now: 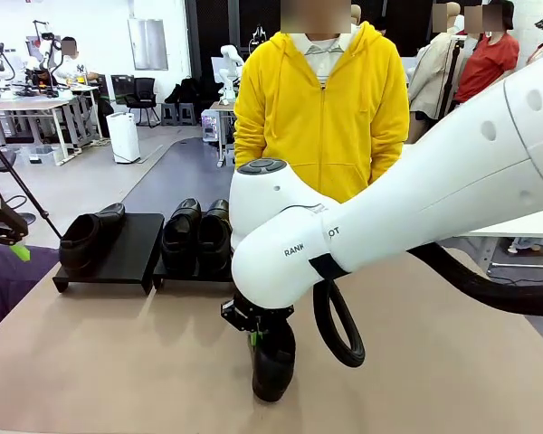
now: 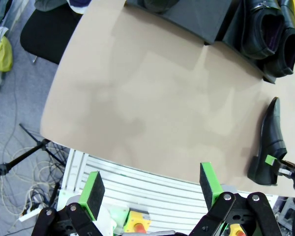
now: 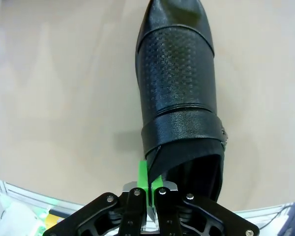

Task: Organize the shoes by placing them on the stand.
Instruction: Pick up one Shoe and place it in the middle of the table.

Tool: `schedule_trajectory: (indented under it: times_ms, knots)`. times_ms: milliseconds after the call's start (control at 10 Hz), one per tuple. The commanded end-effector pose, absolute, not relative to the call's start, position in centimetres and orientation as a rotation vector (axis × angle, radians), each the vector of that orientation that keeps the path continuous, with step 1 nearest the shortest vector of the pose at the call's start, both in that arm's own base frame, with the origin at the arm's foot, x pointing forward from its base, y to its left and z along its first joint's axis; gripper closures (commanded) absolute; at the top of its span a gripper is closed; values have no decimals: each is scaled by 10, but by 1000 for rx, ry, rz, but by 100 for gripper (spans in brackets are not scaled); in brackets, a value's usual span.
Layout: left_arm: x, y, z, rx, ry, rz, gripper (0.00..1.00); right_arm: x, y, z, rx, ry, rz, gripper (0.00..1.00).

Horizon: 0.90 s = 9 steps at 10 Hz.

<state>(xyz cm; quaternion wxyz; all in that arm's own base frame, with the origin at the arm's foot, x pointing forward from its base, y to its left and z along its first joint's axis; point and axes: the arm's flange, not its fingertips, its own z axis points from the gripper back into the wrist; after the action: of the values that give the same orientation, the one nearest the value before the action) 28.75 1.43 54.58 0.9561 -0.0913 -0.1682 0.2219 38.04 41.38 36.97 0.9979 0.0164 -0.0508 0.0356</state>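
My right gripper point(image 3: 148, 179) is shut on the heel rim of a glossy black shoe point(image 3: 177, 88), whose toe points away from it. In the front view this shoe point(image 1: 273, 363) sits low at the table's near middle under the right gripper point(image 1: 256, 333); whether it touches the table I cannot tell. The black stand point(image 1: 127, 246) lies at the far left. Its left section carries one shoe point(image 1: 86, 237) and its right section two shoes point(image 1: 197, 235). My left gripper point(image 2: 150, 184) is open and holds nothing, off the table's left edge point(image 1: 16, 246). The held shoe point(image 2: 273, 140) also appears there.
A person in a yellow hoodie point(image 1: 321, 99) stands at the far side, behind the stand. The right arm's black cable point(image 1: 335, 330) loops down beside the held shoe. Bare tan tabletop point(image 1: 118, 353) lies between the stand and the near edge.
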Motion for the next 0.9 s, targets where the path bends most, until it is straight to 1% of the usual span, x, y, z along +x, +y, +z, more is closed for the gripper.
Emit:
schedule_trajectory:
  times_ms: [0, 100, 200, 400, 600, 700, 800]
  knots:
    - [286, 17, 546, -177, -339, 441, 0, 384, 420, 376, 34, -122, 77, 66]
    - [286, 17, 546, -177, -339, 441, 0, 384, 419, 377, 40, -120, 81, 7]
    - [286, 17, 546, -177, -339, 441, 0, 383, 415, 381, 63, -125, 86, 0]
    - [286, 17, 546, -177, -339, 441, 0, 377, 396, 407, 131, -143, 104, 0]
    - [286, 17, 546, -177, -339, 441, 0, 364, 339, 457, 271, -108, 185, 0]
    - [286, 17, 546, -177, -339, 441, 0, 358, 299, 479, 286, -100, 220, 0]
    - [286, 17, 546, -177, -339, 441, 0, 353, 253, 494, 297, -138, 283, 0]
